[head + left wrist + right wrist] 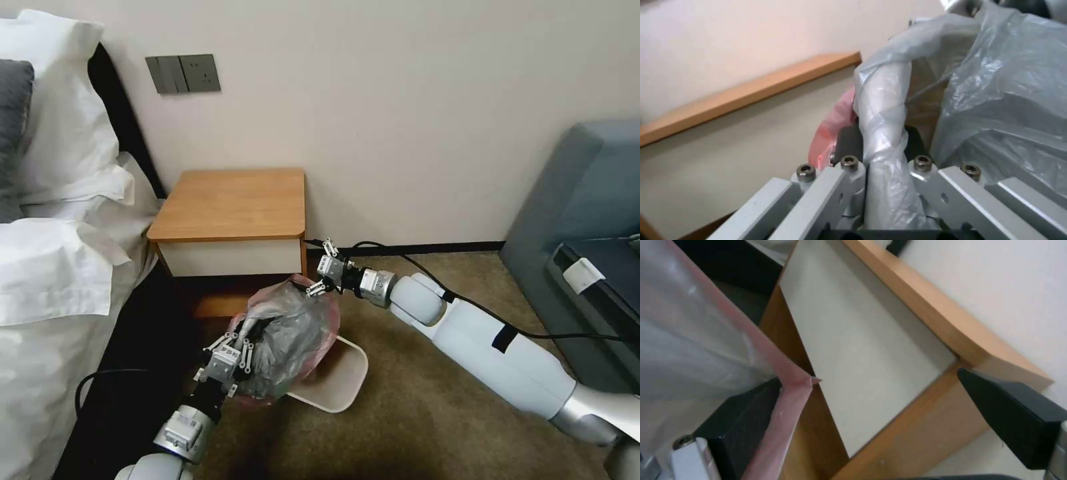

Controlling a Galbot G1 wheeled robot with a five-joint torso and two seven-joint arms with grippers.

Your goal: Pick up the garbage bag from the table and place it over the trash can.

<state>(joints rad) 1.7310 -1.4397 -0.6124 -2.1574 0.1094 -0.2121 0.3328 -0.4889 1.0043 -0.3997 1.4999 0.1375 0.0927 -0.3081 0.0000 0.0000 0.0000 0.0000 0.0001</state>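
Bedside carpet (413, 427): garbage bag (290, 333) over trash can (340, 377). Left hand (230, 350) pinches bunched plastic; right hand (319, 279) spread (rim draped on one finger). Stretch evenly.

Orange-brown wooden table (230, 202) pushed up against the wall, left edge right next to the bed (60, 267). Rounded front corners on the top, white drawer front under the front edge, lower shelf in shadow below (hard to make out much there). Brownish carpet floor (427, 427) carrying the rest: cream-white trash can (337, 380) standing just in front of the table's front right corner, black cable (427, 250) trailing along the base of the wall past the table's right edge.
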